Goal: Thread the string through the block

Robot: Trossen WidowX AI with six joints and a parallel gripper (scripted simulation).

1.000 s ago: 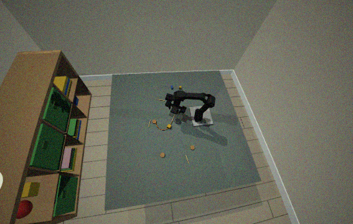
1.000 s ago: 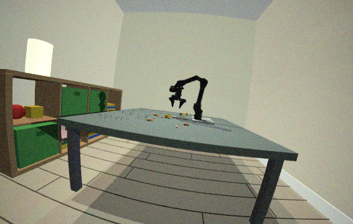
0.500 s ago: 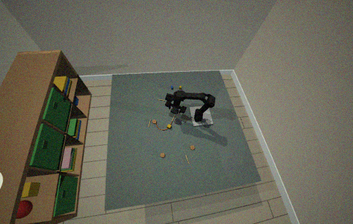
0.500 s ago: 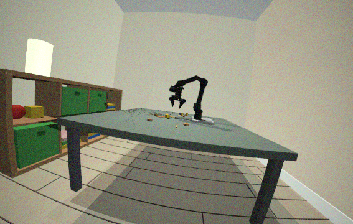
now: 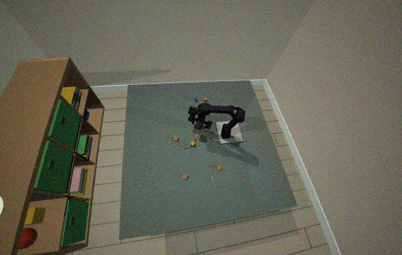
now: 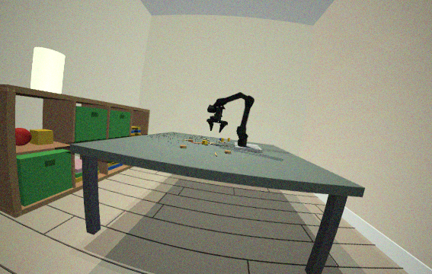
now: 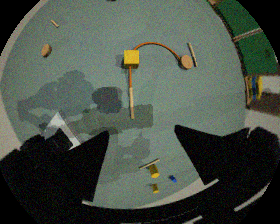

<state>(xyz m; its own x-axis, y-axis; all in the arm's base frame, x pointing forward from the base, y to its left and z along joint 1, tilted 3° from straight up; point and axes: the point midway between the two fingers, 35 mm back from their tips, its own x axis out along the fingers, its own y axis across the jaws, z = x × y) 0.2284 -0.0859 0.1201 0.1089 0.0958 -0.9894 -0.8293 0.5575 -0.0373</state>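
Note:
The yellow block [image 5: 193,144] [image 6: 205,142] [image 7: 131,58] stands on the table. The orange string [image 5: 186,148] [image 7: 153,43] curves from the round button [image 5: 176,138] [image 7: 186,62] to one side of the block. It shows again on the opposite side, where it runs to the thin pale stick [image 5: 198,134] [image 7: 132,102]. The stick lies on the table outside the block, pointing away from it. The inside of the hole is hidden. My gripper [image 6: 216,131] [image 7: 143,131] is wide open and empty, high above the table, touching nothing.
A loose stick [image 5: 170,140] [image 7: 192,54] lies beside the button. Another loose stick [image 5: 213,181] and two round discs [image 5: 219,168] [image 5: 184,176] lie farther off. A third stick [image 7: 149,163], yellow cylinders [image 7: 154,171] [image 7: 155,188] and a blue piece [image 7: 173,178] lie on the block's other side.

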